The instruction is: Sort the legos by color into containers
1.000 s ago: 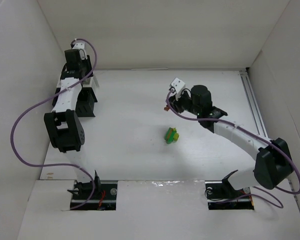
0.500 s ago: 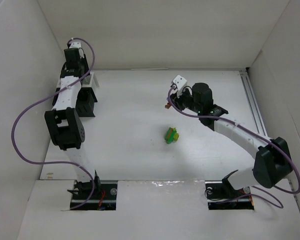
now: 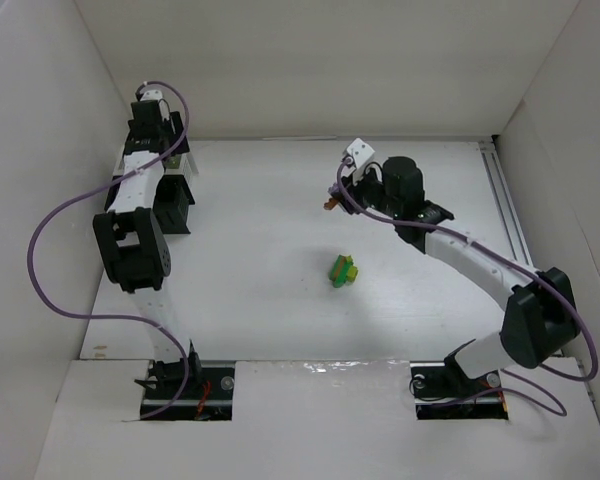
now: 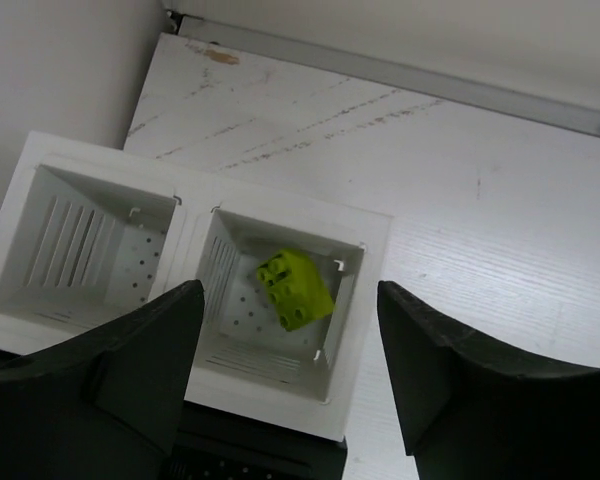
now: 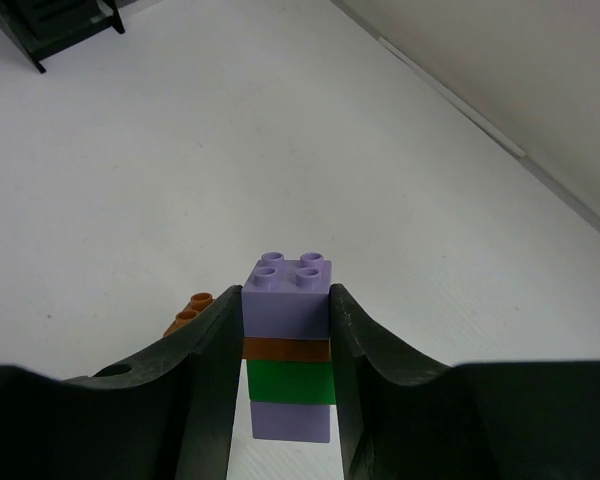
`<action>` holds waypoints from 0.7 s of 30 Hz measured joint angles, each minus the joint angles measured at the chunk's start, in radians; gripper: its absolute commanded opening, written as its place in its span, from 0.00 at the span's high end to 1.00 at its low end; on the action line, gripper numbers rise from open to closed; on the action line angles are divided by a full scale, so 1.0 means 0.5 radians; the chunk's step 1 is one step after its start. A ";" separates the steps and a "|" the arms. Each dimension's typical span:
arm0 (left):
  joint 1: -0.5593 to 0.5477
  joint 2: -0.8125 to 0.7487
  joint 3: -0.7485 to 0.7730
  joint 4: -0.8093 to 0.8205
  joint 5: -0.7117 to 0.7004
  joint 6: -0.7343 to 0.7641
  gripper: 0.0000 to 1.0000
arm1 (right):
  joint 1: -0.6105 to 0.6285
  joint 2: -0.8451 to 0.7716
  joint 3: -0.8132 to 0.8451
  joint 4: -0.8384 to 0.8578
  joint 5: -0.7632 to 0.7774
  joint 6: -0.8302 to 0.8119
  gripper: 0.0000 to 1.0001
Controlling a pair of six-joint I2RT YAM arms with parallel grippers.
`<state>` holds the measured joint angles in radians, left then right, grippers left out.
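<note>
White table (image 4: pixel 450 150), rack (image 4: pixel 372 300) (yellow-green brick (image 4: pixel 295 290) inside)

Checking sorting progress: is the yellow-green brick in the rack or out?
In: the yellow-green brick lies tilted inside one compartment of the rack, between its white walls.

Legos (image 5: pixel 289 300) glossy plastic; containers (image 4: pixel 375 228) matt plastic (perforated floors); table (image 4: pixel 480 190) scuffed white.

A white painted tabletop (image 3: pixel 270 210) bears a black slatted, white-rimmed rack (image 3: pixel 173 207) at far left and clumped green and yellow-green plastic bricks (image 3: pixel 342 270) mid-table.
</note>
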<state>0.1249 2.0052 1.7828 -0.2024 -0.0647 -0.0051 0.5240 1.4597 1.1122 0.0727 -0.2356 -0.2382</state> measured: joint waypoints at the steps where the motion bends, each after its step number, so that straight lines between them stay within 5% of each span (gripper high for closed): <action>1: 0.001 -0.001 0.004 0.011 0.025 -0.012 0.33 | -0.004 0.006 0.007 0.000 -0.008 0.021 1.00; 6: 0.004 -0.170 -0.172 0.163 0.365 -0.066 0.34 | -0.059 0.060 0.083 -0.019 -0.102 0.206 1.00; 12: -0.035 -0.673 -0.504 0.309 1.188 -0.089 0.36 | -0.245 0.232 0.356 -0.016 -0.254 0.755 1.00; 21: -0.532 -1.227 -1.093 0.612 1.609 -0.172 0.32 | -0.351 0.477 0.597 0.020 -0.245 1.829 1.00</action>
<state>-0.1410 1.3918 1.2366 0.1036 0.7399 -0.0914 0.3485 1.6981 1.4109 0.0826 -0.3580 0.6762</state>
